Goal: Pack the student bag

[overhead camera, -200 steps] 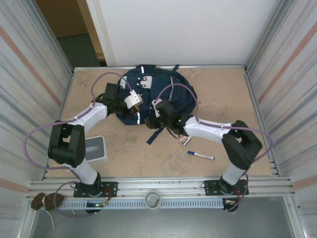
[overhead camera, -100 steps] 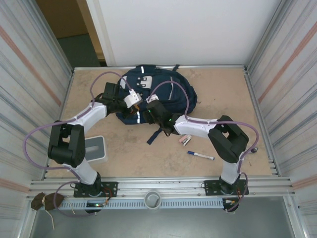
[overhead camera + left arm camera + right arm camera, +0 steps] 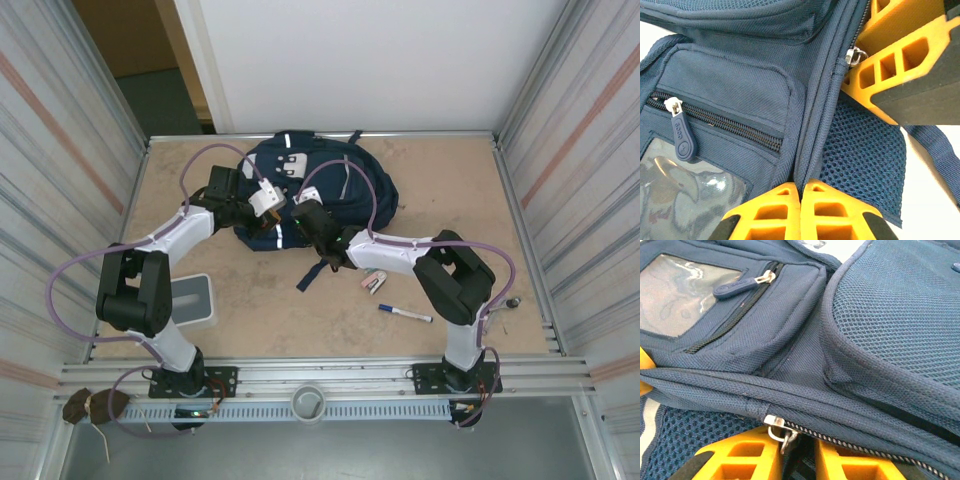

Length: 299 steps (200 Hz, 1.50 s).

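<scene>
Tan table [image 3: 450,190], metal walls; student bag [image 3: 345,185] at 12 o'clock, far edge. Your left gripper [image 3: 801,192] pinched shut on bag seam. Your right gripper [image 3: 797,450] has swung in from 5 o'clock, jaws narrowing around zipper pull [image 3: 776,426]; can't tell if gripped. Likely unzipping next.

The student bag [image 3: 330,185] occupies the far centre of the surface [image 3: 450,190]. At its near edge the left end effector [image 3: 801,210], closed on a seam, and the right end effector [image 3: 797,460], fingers narrowly apart astride the zipper pull [image 3: 776,426], stand just beside each other, leaving no passage between them. A loose strap [image 3: 312,272], a small pink item [image 3: 373,283] and a marker [image 3: 405,314] obstruct the near centre-right. A white bin [image 3: 192,300] blocks the near left. The far corners lie bare up to the side walls [image 3: 560,150].
</scene>
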Available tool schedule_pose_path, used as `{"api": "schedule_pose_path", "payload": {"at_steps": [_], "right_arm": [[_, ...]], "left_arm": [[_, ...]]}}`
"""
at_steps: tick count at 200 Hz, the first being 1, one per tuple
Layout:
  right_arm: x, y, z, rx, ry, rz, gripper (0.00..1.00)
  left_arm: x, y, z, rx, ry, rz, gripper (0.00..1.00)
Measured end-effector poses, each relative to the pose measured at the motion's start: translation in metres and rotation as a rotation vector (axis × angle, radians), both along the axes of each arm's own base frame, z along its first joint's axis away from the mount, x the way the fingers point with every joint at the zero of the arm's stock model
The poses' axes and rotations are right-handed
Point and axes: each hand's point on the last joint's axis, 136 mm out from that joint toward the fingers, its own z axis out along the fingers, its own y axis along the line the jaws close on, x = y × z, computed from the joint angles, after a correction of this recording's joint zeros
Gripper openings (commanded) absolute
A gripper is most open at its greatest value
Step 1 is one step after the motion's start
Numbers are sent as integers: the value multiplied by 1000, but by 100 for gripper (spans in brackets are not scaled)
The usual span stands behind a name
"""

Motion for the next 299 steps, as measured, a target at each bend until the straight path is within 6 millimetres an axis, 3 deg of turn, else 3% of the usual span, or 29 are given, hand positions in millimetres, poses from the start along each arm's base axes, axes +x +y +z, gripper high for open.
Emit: {"api": "schedule_pose_path", "payload": {"at_steps": [45,70,144,198,213,226,245,280,299], "right_arm": [[-3,-10,4,29,50,14,5],[-2,-27,7,105,114,17,0],[-6,-83,-9,213,244,-7,0],[-1,-131,-4,256,263,-77,0],[-1,-135,-4,269,280,-74,0],[-4,-131,-5,276,293,-52,0],[-8,-123,-5,290,309,-19,0],[-14,-113,-4,315,331,27,0],[-19,-107,-4,331,344,52,0]], "left_arm": [[1,1,-1,9,-6,-1,0],[1,2,-1,17,-10,1,0],[1,2,-2,26,-17,-2,0],[3,6,-3,32,-21,2,0],[5,11,-4,40,-22,12,0],[5,13,-6,50,-26,13,20],[3,10,-8,68,-33,-1,39],[-16,-16,0,91,-88,-80,60],[-23,-38,15,98,-170,-136,64]]}}
